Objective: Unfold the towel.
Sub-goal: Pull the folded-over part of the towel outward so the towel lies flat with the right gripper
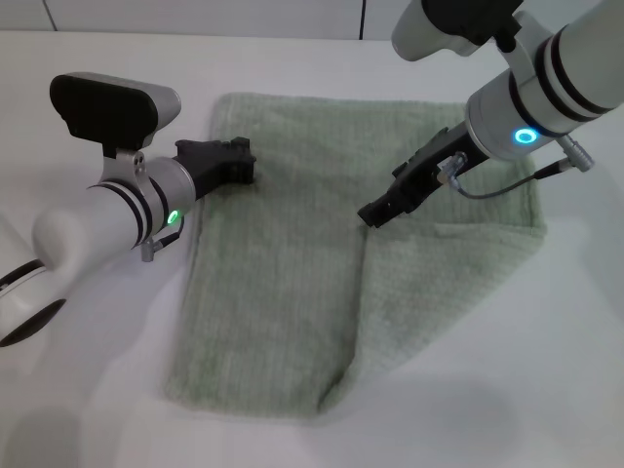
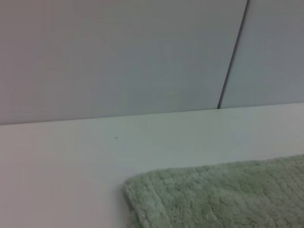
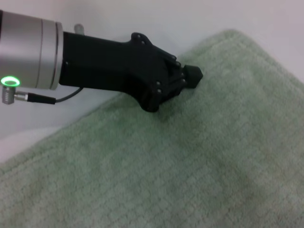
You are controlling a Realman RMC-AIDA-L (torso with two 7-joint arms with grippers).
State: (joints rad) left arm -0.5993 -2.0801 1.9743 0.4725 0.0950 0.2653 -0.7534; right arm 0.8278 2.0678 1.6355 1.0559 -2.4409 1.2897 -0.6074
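while a large pale sage-green terry towel (image 1: 292,263) with a fine ribbed texture lies spread on a white tabletop (image 1: 88,390), both of the robot's arms are seen reaching over it from opposite sides. the towel is shown roughly square but not fully flat: on its right side a flap is doubled over, its folded edge running from near the middle of the cloth down to the near edge, where the corner is lifted in a small ridge.

the black left gripper (image 1: 241,156) is seen at the cloth's far left corner, its tip lying over the towel's left border, close to the surface. in the right wrist view the same left gripper (image 3: 190,76) is shown with its fingertips drawn together to a point just above or on the terry; whether any cloth is pinched between them cannot be told. in the left wrist view only the rounded far corner of the towel (image 2: 213,194), the bare tabletop (image 2: 71,156) and a pale grey panelled wall (image 2: 118,57) behind it are shown.

the black right gripper (image 1: 375,213) is held over the middle of the towel, angled downward, with its tip at the top of the folded flap's edge. its jaws are open, though whether the tip touches the cloth cannot be made out.
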